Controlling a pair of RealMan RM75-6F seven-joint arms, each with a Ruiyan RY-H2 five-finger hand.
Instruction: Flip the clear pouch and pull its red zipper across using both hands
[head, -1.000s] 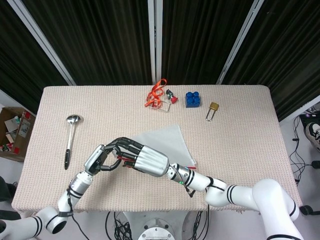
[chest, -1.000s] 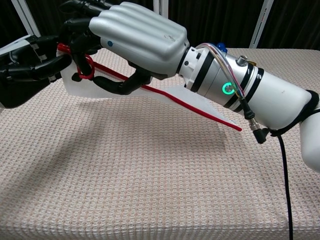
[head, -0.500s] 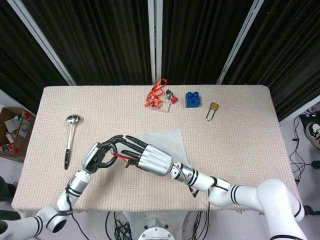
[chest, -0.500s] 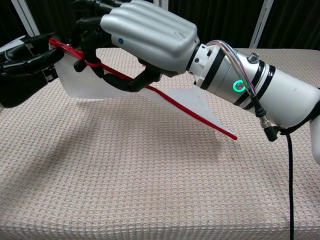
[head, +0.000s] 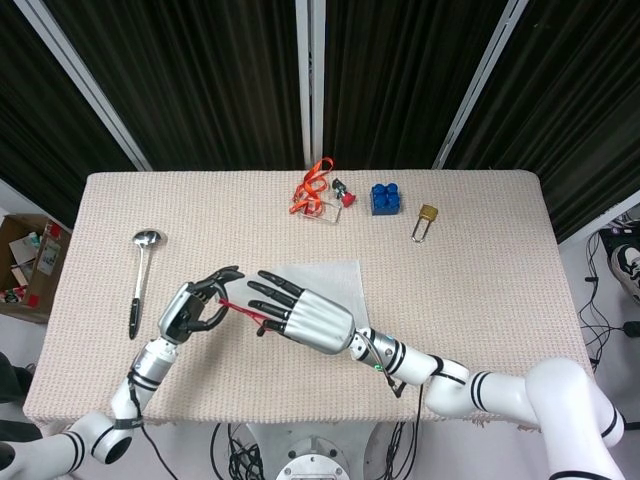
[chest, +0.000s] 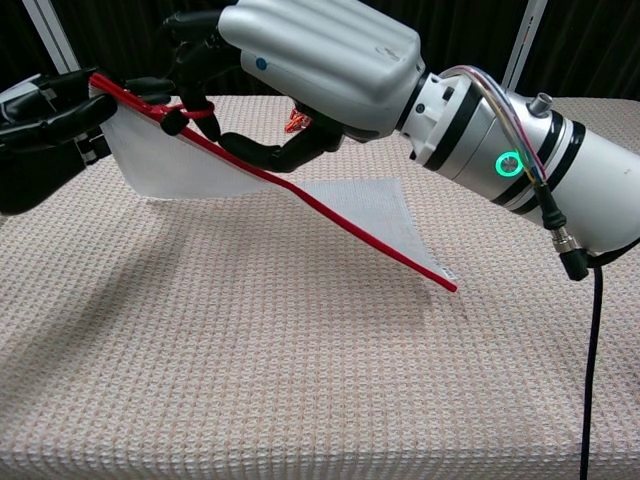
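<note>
the clear pouch (chest: 340, 205) is lifted off the tabletop (chest: 300, 380) near its front edge, left hand (head: 190, 310) pinching the zipper end, right hand (head: 300, 312) hooking the red zipper (chest: 300, 195) pull, so zipping seems underway, next needing steady opposing tension.

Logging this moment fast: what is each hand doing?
Left hand: holds the end of the clear pouch.
Right hand: hooks the red zipper pull.

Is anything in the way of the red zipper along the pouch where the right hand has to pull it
Nothing visible. The zipper runs bare from the right hand to the pouch corner, raised off the table.
</note>
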